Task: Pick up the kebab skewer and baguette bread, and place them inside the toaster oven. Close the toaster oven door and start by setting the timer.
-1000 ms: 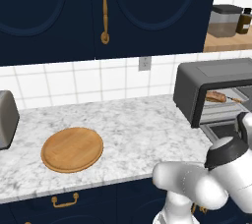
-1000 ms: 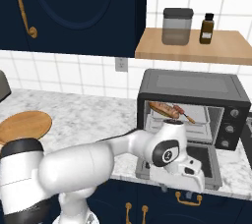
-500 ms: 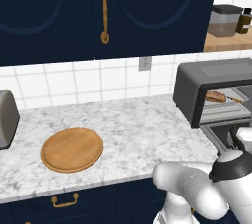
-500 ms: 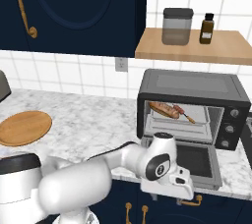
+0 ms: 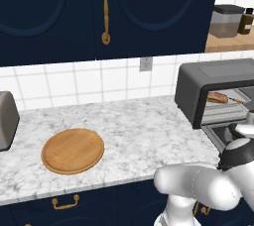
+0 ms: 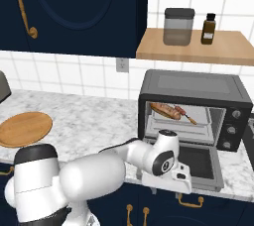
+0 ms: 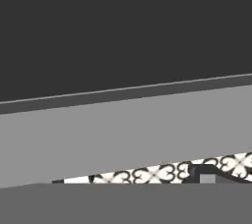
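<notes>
Fingers spread wide and empty, the gripper (image 6: 171, 178) sits in front of the dropped toaster oven door (image 6: 198, 163). Baguette bread (image 6: 165, 111) and kebab skewer (image 6: 185, 115) lie inside the toaster oven (image 6: 193, 91). Closing seems in hand: next, lift the door's front edge upward.

The counter (image 5: 134, 121) is finished in glossy white-grey veined marble. The round board (image 5: 73, 150) is smooth, matt wood, as is the shelf (image 6: 198, 49). The toaster oven (image 6: 191, 91) is cased in dark, matt metal. Glossy navy cabinet doors (image 5: 74, 12) are fitted with brass-coloured handles (image 5: 104, 9).
</notes>
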### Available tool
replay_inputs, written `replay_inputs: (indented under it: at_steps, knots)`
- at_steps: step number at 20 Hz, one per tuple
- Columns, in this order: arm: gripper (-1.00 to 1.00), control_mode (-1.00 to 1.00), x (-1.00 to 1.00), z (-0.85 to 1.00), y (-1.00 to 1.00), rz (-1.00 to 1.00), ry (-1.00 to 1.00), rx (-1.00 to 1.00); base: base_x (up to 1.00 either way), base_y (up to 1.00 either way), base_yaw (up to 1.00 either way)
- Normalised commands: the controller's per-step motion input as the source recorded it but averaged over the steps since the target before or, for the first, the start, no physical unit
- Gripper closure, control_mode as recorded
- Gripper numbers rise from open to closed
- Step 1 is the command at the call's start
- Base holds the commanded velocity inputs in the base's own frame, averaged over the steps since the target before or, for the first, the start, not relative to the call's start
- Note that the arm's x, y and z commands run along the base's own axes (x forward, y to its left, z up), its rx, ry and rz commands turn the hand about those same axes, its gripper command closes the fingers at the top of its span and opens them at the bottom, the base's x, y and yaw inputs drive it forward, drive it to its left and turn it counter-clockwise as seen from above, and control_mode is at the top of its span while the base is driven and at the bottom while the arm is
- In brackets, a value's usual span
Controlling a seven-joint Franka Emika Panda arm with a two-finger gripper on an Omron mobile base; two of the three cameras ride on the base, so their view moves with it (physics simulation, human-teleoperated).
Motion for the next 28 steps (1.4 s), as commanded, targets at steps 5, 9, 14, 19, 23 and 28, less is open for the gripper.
replay_inputs:
  at_steps: [5,9,14,19,23,28]
  knots:
    - [-1.0,-1.0,0.28,0.0,0.08,0.02,-0.18,0.01,0.0,0.0,0.0]
    - [-1.0,-1.0,0.52,0.11,0.14,0.0,-0.27,0.02,0.0,0.0,0.0]
    - [-1.0,-1.0,0.93,0.38,0.37,0.0,-0.33,0.01,0.0,0.0,0.0]
    - [-1.0,-1.0,1.0,0.54,0.42,0.0,-0.27,0.01,0.0,0.0,0.0]
    - [-1.0,-1.0,1.0,0.46,0.53,0.0,-0.24,0.0,0.0,0.0,0.0]
    - [-1.0,-1.0,1.0,0.53,0.42,0.02,-0.17,0.0,0.0,0.0,0.0]
